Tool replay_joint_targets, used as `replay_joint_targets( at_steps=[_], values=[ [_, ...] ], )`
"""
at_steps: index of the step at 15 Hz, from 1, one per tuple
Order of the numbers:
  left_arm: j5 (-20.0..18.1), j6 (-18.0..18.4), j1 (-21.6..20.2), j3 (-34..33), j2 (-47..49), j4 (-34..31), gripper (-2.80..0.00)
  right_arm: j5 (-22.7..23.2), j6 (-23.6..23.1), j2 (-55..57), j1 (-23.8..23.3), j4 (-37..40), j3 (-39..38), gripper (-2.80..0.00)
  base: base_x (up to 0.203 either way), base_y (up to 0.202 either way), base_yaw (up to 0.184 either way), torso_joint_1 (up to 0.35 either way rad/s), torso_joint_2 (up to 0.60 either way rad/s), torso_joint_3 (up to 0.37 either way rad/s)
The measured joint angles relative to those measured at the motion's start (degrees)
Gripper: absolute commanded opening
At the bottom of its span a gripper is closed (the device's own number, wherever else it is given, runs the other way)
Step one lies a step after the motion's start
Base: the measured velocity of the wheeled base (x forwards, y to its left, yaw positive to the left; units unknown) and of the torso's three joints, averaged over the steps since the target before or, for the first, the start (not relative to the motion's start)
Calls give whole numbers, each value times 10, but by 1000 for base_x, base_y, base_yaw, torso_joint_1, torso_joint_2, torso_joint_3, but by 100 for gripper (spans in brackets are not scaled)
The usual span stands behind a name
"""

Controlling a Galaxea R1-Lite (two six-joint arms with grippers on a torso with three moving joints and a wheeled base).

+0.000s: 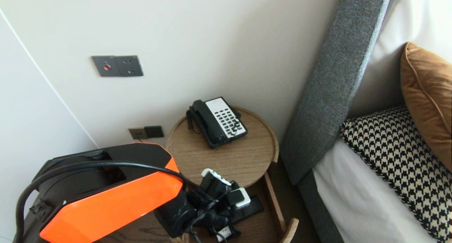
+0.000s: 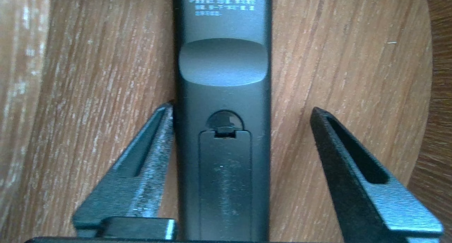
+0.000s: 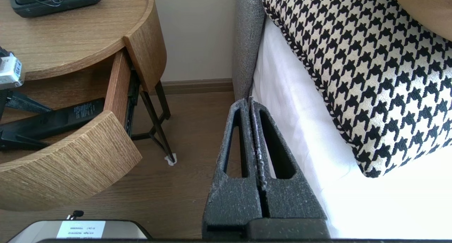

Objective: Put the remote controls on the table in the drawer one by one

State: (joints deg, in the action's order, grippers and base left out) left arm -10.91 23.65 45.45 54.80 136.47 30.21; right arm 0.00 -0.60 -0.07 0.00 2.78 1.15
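Observation:
A black remote control [image 2: 223,94] lies face down, battery cover up, on the wooden floor of the open drawer [image 2: 335,59]. My left gripper [image 2: 242,108] is down in the drawer, open, with a finger on each side of the remote. One finger [image 2: 155,144] rests against the remote's edge; the other finger [image 2: 339,154] stands clear of it. In the head view my left gripper [image 1: 235,204] reaches into the drawer, and the remote [image 1: 251,208] shows beyond it. My right gripper [image 3: 249,101] hangs shut and empty over the floor beside the bed.
The drawer [image 1: 273,200] is pulled out from a round wooden bedside table [image 1: 233,158] with a raised rim. A black and white telephone [image 1: 217,122] sits at its back. A grey headboard [image 1: 335,87] and the bed with a houndstooth pillow [image 1: 395,154] stand close on the right.

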Motion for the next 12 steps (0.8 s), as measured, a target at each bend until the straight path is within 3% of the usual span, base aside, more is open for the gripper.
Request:
replay_joint_targets(
  at_steps=[12],
  values=[
    [2,-15,17,-36,-73,2,0,0,0,0,0,0,0,-280,0,0,0,0,0,0]
  ],
)
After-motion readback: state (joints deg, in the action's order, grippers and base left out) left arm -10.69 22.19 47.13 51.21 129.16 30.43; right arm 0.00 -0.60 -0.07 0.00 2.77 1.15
